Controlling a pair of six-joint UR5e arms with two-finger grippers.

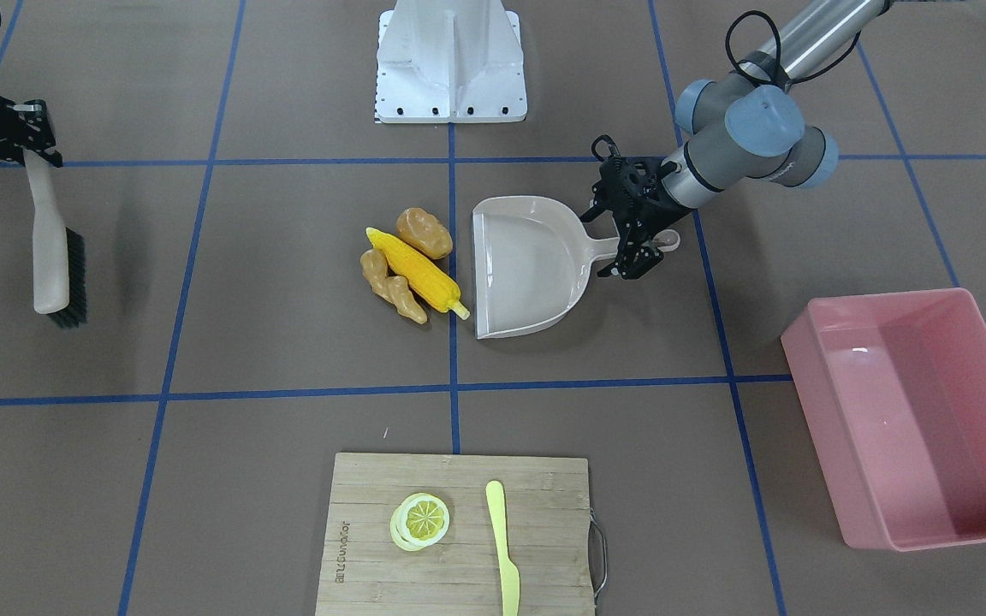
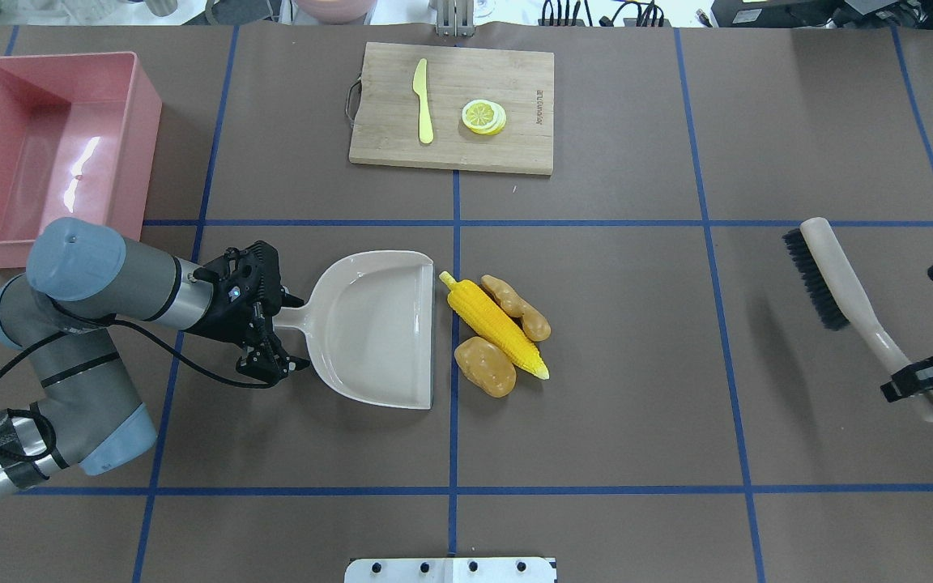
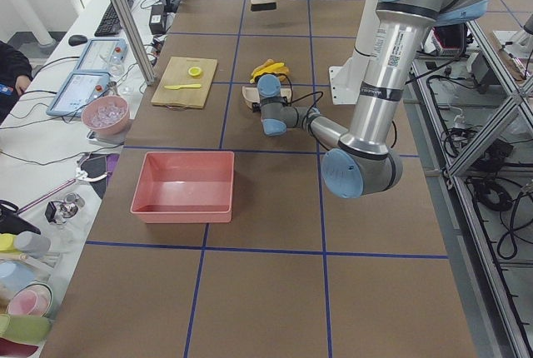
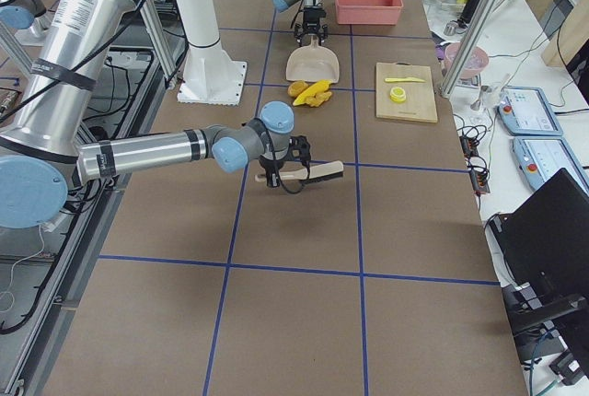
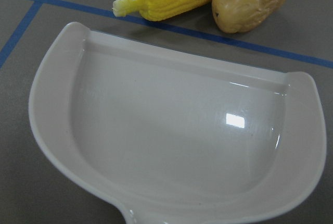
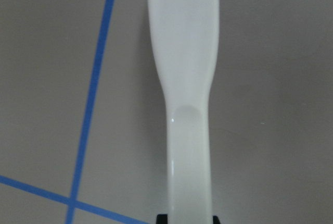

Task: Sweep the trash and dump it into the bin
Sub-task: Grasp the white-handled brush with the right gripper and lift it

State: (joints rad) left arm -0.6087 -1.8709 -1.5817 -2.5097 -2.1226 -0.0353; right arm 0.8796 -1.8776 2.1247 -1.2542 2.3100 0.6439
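My left pincer straddles the handle of the dustpan, whether gripping I cannot tell; my right pincer clamps the brush.

one each, fwiw: corn cob, ginger root, potato, pink bin, dustpan, brush, cutting board, knife, lemon-slice stack

The corn cob lies mid-surface between ginger root and potato, just beside the dustpan. The bin sits far to the robot's left and the brush well to its right. Beyond, a cutting board carries a knife and a lemon slice.
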